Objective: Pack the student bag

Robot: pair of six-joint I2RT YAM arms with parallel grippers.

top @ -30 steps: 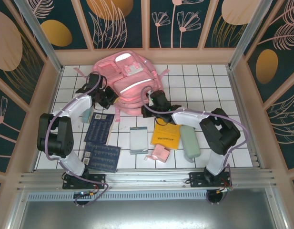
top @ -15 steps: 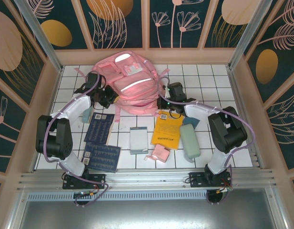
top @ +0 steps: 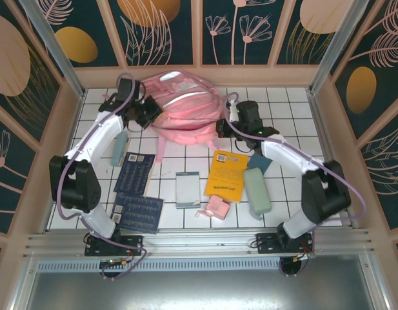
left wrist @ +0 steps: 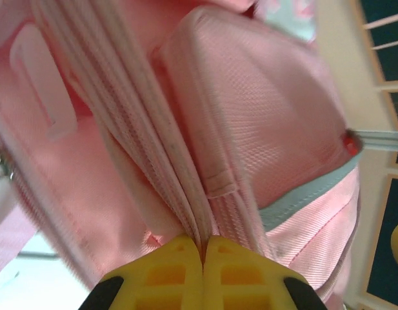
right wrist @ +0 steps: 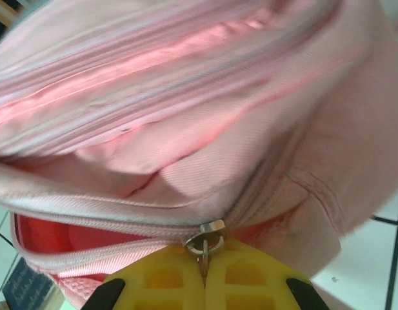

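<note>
1. Yellow-fingered, the left gripper [left wrist: 204, 248] is clamped tight on a pink zipper band of the student bag [left wrist: 263, 129]. How much cloth sits between the fingers is hidden.
2. Equally tight, the right gripper [right wrist: 204, 258] pinches a metal zipper pull [right wrist: 205, 240] where its fingers meet. The pull's lower end is out of sight.
3. Both wrist views are very close and partly blurred, cutting off most of the bag. A strip of red lining [right wrist: 37, 236] shows inside the parted seam.
4. From above, the fingertips are hard to make out against the pink fabric.
5. Bunched up, the student bag lies at the far edge of the tiled table [top: 289, 129], directly between the two grippers, left gripper on its left flank, right gripper on its right.
</note>
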